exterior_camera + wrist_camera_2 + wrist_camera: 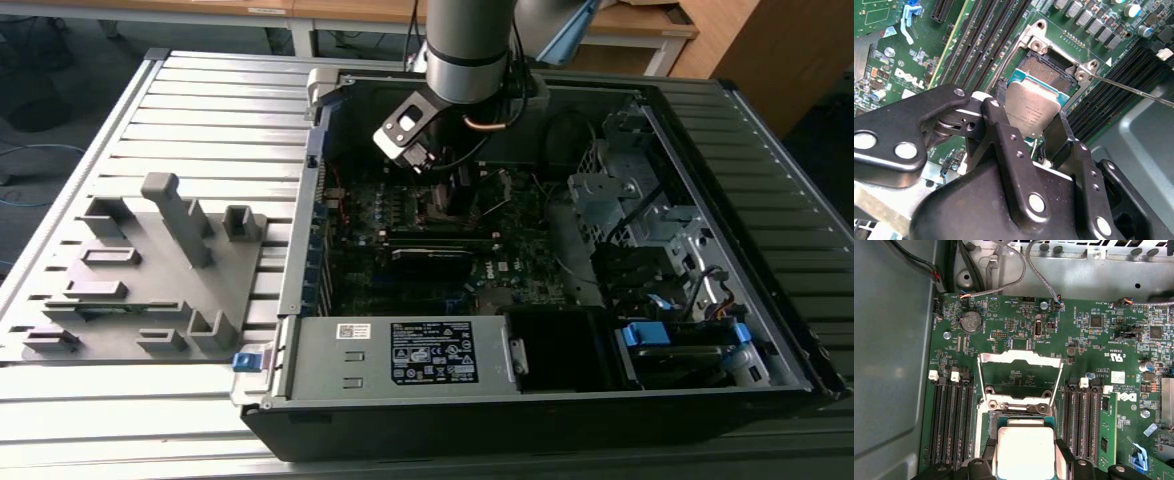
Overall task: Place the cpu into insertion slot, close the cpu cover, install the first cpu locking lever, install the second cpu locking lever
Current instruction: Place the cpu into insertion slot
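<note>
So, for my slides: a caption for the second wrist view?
Gripper holds the cpu over the open slot.

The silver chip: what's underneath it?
The open socket, its dark grid peeking out past the chip. The rest of the socket is hidden beneath the chip.

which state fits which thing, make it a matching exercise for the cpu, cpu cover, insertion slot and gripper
1 cpu
2 cpu cover
3 insertion slot
4 gripper

a swung open
b shut on the chip
c silver-grey, held over the slot
d dark centre partly showing

Pairs: 1-c, 2-a, 3-d, 4-b
</note>
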You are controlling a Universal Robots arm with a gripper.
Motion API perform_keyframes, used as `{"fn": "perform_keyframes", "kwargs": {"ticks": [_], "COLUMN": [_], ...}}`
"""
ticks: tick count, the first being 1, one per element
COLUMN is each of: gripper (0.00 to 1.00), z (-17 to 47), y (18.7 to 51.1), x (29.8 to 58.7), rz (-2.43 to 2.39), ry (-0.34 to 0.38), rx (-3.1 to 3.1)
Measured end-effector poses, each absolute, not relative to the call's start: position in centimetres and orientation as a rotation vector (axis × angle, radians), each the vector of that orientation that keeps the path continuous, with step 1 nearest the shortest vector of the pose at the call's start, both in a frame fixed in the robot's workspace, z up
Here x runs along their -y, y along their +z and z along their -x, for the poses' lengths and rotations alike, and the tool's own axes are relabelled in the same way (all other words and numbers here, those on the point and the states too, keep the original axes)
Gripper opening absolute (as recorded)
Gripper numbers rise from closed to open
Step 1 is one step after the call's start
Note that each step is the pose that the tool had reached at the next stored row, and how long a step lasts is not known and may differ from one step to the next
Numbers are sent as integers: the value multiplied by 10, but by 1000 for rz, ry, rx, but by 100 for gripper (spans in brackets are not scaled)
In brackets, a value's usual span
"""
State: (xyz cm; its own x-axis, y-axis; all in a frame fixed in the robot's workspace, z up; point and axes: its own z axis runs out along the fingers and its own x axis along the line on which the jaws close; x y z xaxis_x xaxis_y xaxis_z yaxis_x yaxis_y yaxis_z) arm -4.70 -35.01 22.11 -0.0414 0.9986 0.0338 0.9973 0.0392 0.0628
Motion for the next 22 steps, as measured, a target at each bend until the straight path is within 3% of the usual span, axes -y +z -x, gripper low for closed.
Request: {"fn": "perform_keyframes", "kwargs": {"ticks": [22], "gripper": [54], "z": [49], "y": [214], "x": [350], "rz": [-2185], "ry": [104], "rx": [-2225]}}
